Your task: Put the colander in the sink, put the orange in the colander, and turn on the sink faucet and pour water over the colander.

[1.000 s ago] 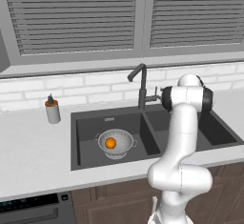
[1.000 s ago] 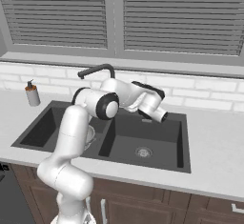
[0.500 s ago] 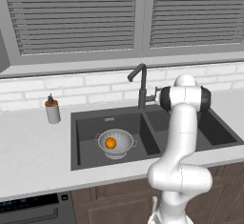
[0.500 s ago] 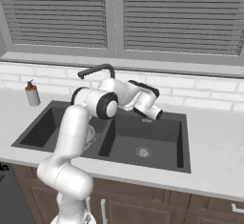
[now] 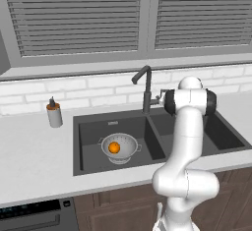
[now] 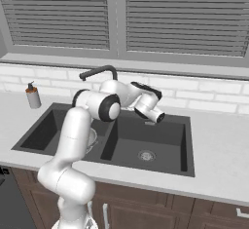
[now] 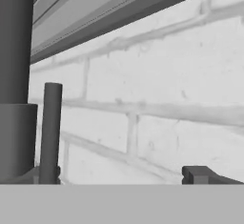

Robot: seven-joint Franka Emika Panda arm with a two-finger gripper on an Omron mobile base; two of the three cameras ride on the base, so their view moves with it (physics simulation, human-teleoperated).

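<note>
From the left base view, the shiny perforated colander [image 5: 120,148] sits in the left basin of the dark grey sink [image 5: 91,163], left of the sink faucet [image 5: 145,90], with the small bright orange [image 5: 114,148] resting inside it. From the right base view, the gripper [image 6: 159,117] hovers just right of the faucet [image 6: 98,72]. In the hand view, the faucet's dark post [image 7: 16,80] and slim lever [image 7: 50,131] stand against white brick, the fingertips [image 7: 199,174] spread wide, holding nothing
</note>
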